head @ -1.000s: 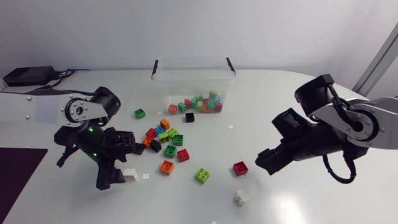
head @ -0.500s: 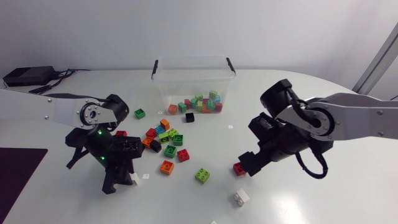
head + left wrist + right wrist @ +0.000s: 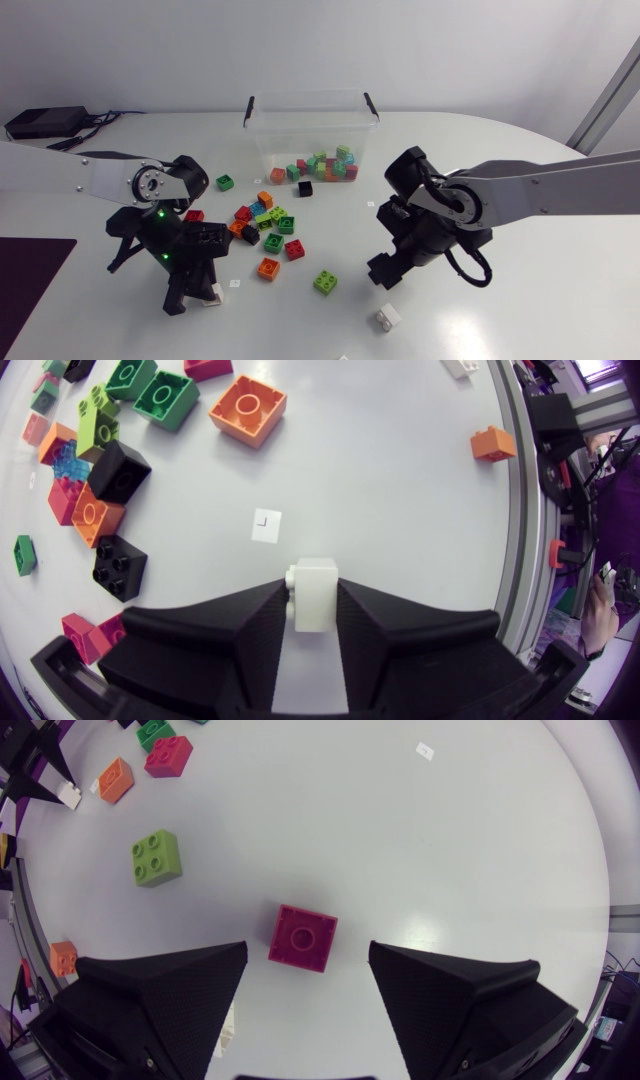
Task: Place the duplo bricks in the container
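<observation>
The left pincer (image 3: 313, 608) is low over the worktop (image 3: 400, 510). It holds a white brick (image 3: 317, 588) tight, with one finger pressing on each side. The end of the brick sticks out past the fingertips. A little white tag (image 3: 265, 525) lies just ahead of it. An orange brick (image 3: 248, 410) lies further ahead.

The right pincer (image 3: 307, 958) is open wide. A red brick (image 3: 303, 935) sits on the worktop between its fingers, but the fingers do not touch it. A light green brick (image 3: 156, 857) lies ahead and off to one side, well apart from the red one.

From above, the clear container (image 3: 265, 140) stands at the far side of the worktop, between the two arms. There are lots of small bricks (image 3: 325, 165) in it, in many colours. A black brick (image 3: 305, 188) lies right by its front wall. A heap of bricks (image 3: 262, 218) lies on the worktop between the container and the left pincer. A dark green brick (image 3: 225, 183) sits alone near the heap. A second white brick (image 3: 388, 317) lies on the worktop near the right pincer.
</observation>
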{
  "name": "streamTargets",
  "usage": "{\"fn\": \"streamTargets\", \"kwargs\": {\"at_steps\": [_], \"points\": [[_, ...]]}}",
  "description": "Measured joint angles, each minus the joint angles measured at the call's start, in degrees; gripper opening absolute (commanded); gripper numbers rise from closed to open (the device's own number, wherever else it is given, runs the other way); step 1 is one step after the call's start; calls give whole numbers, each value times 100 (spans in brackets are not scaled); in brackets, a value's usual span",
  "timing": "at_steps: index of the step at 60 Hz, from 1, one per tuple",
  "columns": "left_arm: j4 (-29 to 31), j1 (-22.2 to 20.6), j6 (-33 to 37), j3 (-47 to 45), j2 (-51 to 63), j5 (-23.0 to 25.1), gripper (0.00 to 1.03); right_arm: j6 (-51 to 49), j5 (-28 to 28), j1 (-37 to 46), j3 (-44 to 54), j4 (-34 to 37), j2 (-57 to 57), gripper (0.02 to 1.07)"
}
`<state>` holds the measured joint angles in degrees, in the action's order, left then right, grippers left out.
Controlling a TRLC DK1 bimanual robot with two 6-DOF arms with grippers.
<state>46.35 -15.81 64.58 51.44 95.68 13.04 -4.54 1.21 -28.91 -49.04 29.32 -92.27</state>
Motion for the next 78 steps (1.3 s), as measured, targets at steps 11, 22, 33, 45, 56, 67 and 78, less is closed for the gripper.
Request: {"fn": "streamTargets", "kwargs": {"at_steps": [11,22,33,45,56,67,78], "points": [[426,149,17,83,-385,81,25,31,-4,-31,-96,-140,-302,81],[590,337,9,570,-828,372,25,35,-63,-63,-101,-262,-522,65],[603,376,-358,1252,-935,780,25,50,-131,-79,-101,-380,-535,44],[153,369,-1108,1832,-868,1012,25,50,-131,-79,-101,-385,-538,38],[-728,365,-2079,2354,-579,1073,25,48,-131,-63,-101,-337,-476,38],[-1491,326,-2955,2780,-188,1071,25,48,-127,26,-271,-144,-210,38],[-1926,326,-3679,3390,310,1073,25,50,-42,170,-684,-26,15,38]]}}
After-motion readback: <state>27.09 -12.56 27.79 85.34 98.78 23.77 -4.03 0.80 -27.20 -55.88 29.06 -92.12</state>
